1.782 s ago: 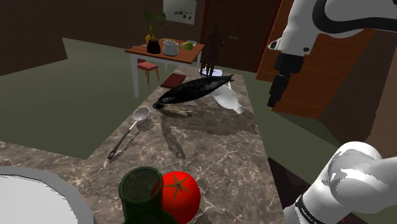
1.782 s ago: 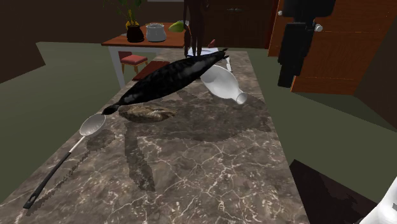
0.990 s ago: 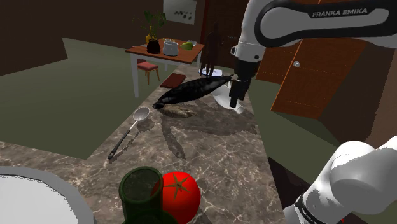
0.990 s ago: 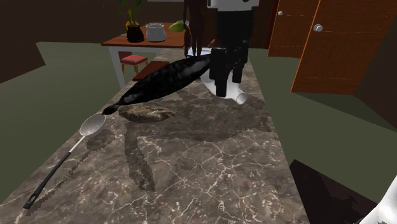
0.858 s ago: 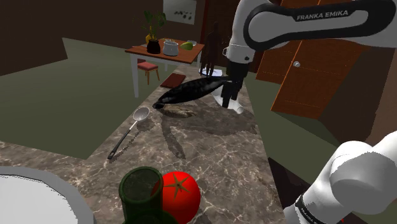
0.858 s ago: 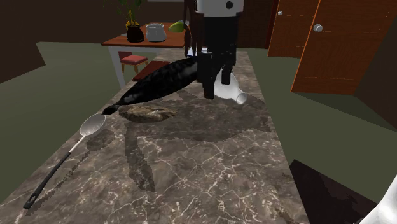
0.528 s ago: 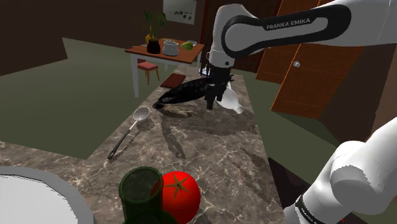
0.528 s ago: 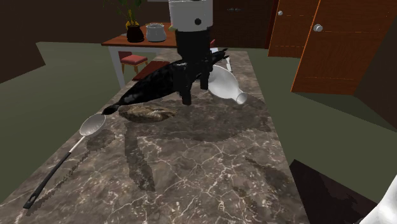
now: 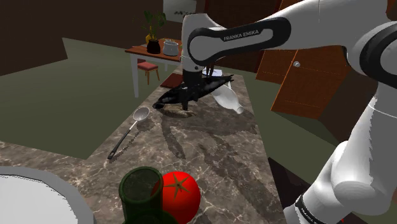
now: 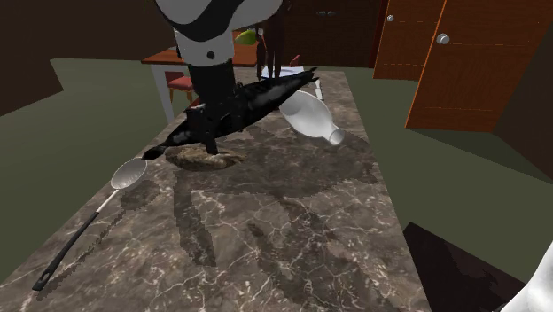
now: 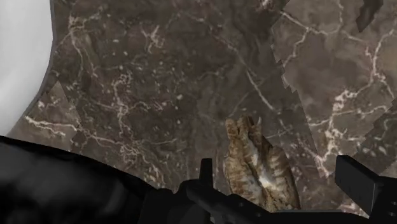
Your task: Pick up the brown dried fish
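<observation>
- Brown dried fish: flat on the dark brown marble table, straight below me, between my two black fingers.
- Jaws: standing wide apart, hold of nothing. The fish lies in the gap; I cannot tell whether the nearer finger touches it, and the other stands clear of it.
- In the second exterior view my fingertips hang just above the fish, close to the marble.
- Long glossy black tapered object: runs slantwise just beside the fish and partly behind my hand, its thin end toward the ladle.
- White bottle: on its side, on the same side of the black object as the fish, neck toward the table's edge.
- Metal ladle with a black handle: near the fish, bowl end toward it, handle pointing away.
- Red tomato and dark green round jar: touching one another, well apart from the fish, at the near end of the table in the shoulder view.
</observation>
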You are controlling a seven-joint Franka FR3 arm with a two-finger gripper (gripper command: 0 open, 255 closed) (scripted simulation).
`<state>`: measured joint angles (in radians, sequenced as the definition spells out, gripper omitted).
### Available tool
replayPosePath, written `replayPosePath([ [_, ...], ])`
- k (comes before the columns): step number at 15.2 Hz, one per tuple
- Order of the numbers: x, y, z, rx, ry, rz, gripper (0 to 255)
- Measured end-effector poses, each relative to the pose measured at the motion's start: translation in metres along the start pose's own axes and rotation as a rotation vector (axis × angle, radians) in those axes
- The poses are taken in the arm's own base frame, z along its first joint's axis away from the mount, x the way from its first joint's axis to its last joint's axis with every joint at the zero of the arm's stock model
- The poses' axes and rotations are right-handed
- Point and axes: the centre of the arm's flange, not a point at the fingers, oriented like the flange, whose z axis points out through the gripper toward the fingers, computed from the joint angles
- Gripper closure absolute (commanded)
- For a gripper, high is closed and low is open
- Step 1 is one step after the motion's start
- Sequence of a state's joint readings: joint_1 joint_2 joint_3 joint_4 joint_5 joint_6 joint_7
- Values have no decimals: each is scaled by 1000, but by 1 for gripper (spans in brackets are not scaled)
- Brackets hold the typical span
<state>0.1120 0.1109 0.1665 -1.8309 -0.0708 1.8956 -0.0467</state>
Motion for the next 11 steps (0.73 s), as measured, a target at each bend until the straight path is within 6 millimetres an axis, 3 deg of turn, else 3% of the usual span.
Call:
replayPosePath([
  [5, 62, -13, 21, -30, 4, -37, 0],
  [11, 77, -17, 46, -38, 5, -45, 0],
])
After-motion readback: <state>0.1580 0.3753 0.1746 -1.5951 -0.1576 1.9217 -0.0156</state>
